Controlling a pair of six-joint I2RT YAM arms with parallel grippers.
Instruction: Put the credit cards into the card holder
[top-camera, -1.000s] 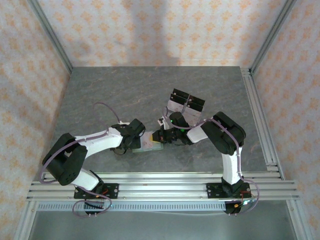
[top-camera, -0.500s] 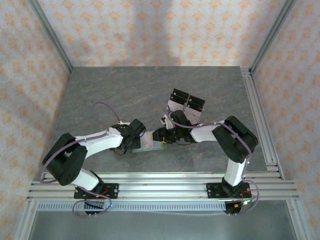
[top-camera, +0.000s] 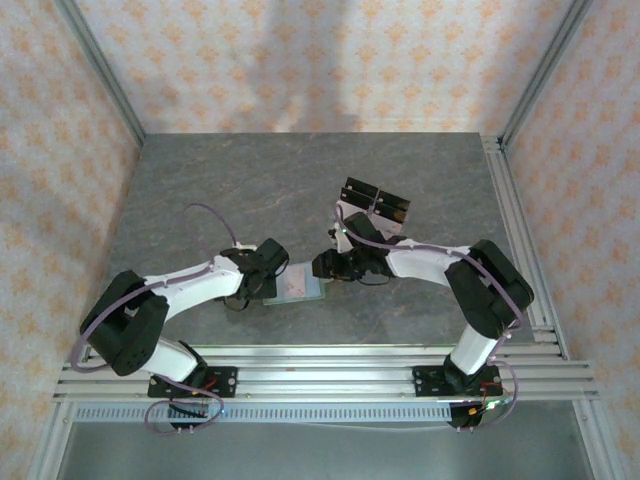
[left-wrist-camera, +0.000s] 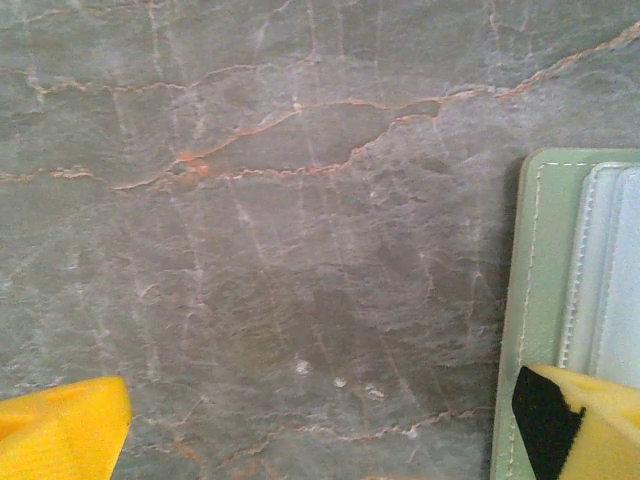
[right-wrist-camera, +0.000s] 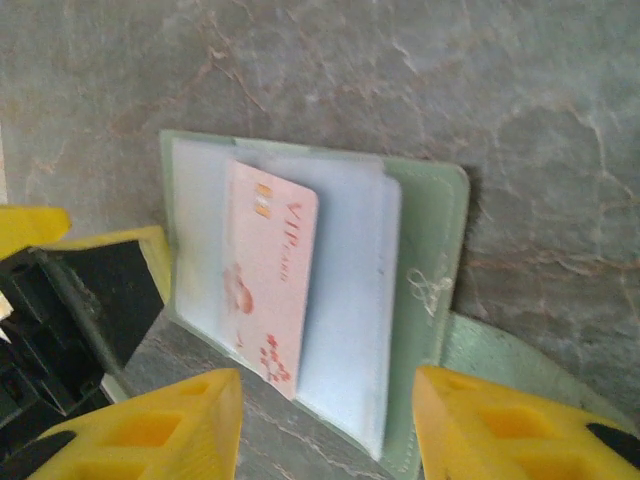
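The card holder (right-wrist-camera: 425, 250), a sage-green wallet, lies open on the grey stone table. In the top view the card holder (top-camera: 312, 293) sits between the two grippers. One pale pink credit card (right-wrist-camera: 268, 275) is tucked into its clear sleeves, with a corner sticking out. My right gripper (right-wrist-camera: 330, 425) hovers open over the wallet's right edge, gripping nothing. My left gripper (left-wrist-camera: 320, 430) is wide open; one yellow fingertip (left-wrist-camera: 585, 425) rests over the wallet's green edge (left-wrist-camera: 535, 300), the other over bare table. The left gripper (top-camera: 268, 272) is at the wallet's left, the right gripper (top-camera: 335, 265) at its right.
A clear rack with black pieces (top-camera: 375, 205) stands just behind the right gripper. The stone table (top-camera: 230, 190) has free room at the back and left. Metal rails (top-camera: 520, 230) border the right side and the near edge.
The right gripper's jaws have parted. Its arm has stretched out, with the elbow swung to the right. The left arm has hardly moved.
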